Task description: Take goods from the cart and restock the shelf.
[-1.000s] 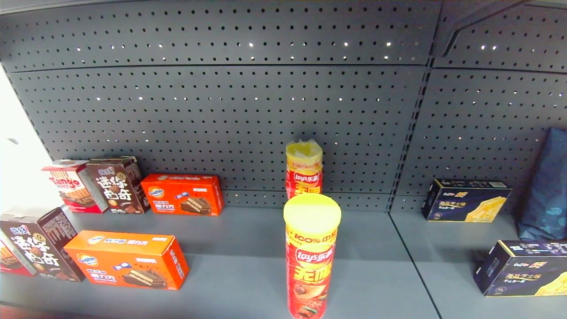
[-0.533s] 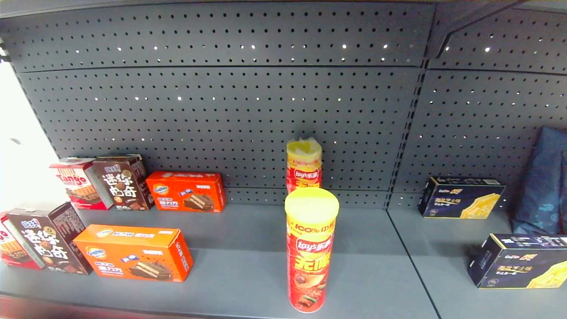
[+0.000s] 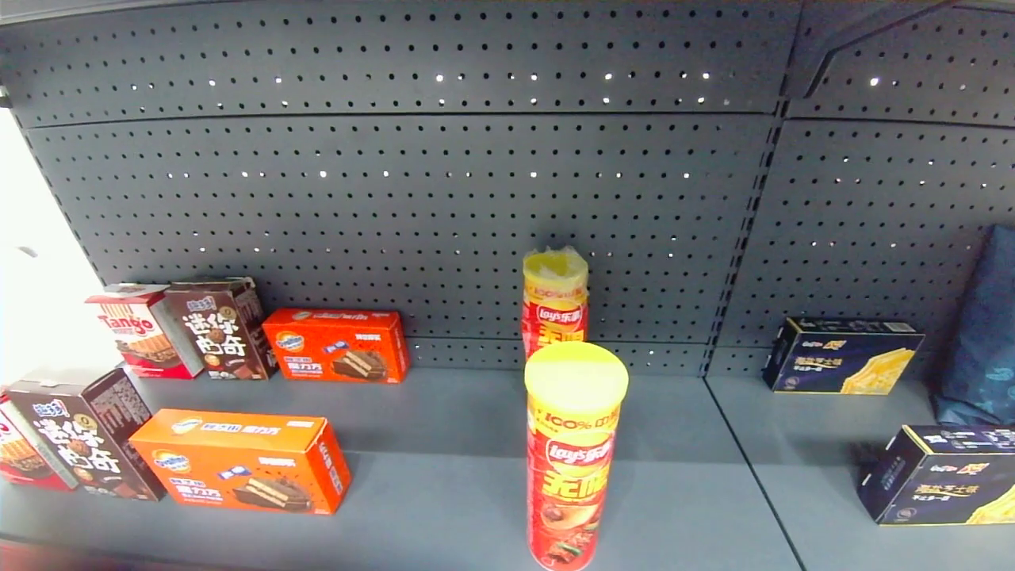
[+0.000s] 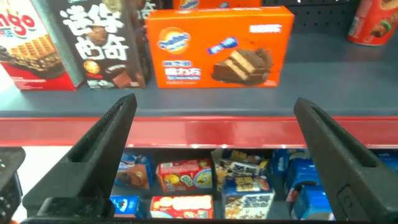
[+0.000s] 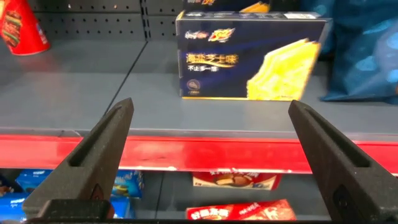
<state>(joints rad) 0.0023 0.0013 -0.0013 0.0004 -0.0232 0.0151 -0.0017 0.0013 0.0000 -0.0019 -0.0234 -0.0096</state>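
Standing upright near the front edge of the grey shelf (image 3: 444,484), the front chip can (image 3: 575,468) has a yellow lid, and a second chip can (image 3: 555,305) stands straight behind it against the pegboard wall (image 3: 396,198). Left of the front chip can lies an orange cake box (image 3: 242,462), with a brown biscuit box (image 3: 79,436) farther left. Behind and left of the can, a rear orange box (image 3: 337,345), a rear brown box (image 3: 218,329) and a red wafer box (image 3: 135,333) sit in a row along the wall. Well apart to the can's right are a front dark blue box (image 3: 944,476) and a rear dark blue box (image 3: 844,357), with a blue bag (image 3: 979,333) farther right. The left gripper (image 4: 214,155) hangs before the shelf's red edge strip (image 4: 205,132), left of the can and facing the orange cake box, its fingers spread wide with nothing between them. The right gripper (image 5: 211,162) hangs on the can's other side, facing the front dark blue box, likewise wide apart and empty.
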